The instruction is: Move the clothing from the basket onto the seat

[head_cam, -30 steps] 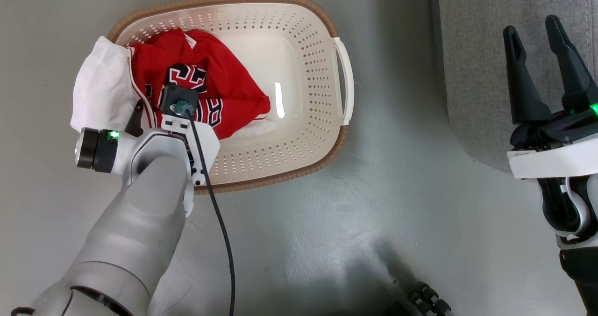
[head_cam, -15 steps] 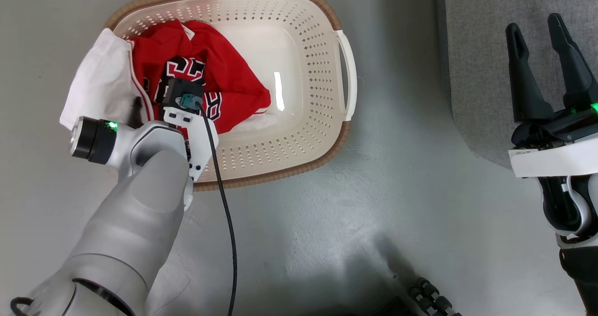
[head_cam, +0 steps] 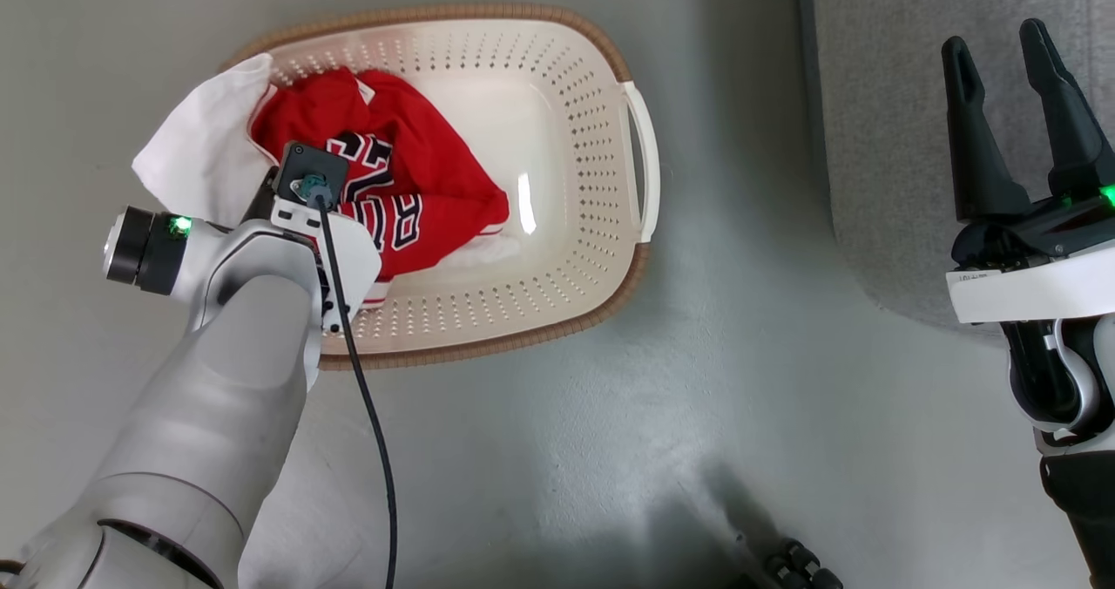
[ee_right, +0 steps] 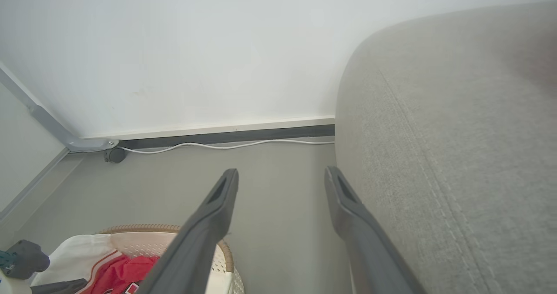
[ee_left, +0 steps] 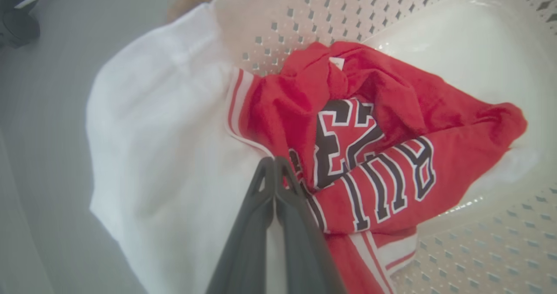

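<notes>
The clothing, a red jersey [head_cam: 418,171] [ee_left: 391,124] with dark block letters and a white fabric part [head_cam: 196,158] [ee_left: 165,133], lies bunched in the left end of the cream basket [head_cam: 566,136] [ee_left: 478,250], with the white part draped over the rim. My left gripper [ee_left: 274,161] points down into the pile. Its fingers are pressed together on the fabric at the striped seam between white and red. My right gripper [head_cam: 993,38] [ee_right: 280,172] hovers open and empty over the edge of the grey seat [head_cam: 880,92] [ee_right: 457,155].
The basket stands on a grey floor [head_cam: 610,450], with a strip of floor between it and the seat. A black cable [head_cam: 366,415] trails from my left wrist. A white wall and a white cord [ee_right: 217,146] run along the far side. Dark wheels [head_cam: 793,567] sit at the bottom edge.
My left gripper has shut on the fabric and its wrist has shifted left. The white part reaches a little farther out past the basket rim. The right gripper has stayed open.
</notes>
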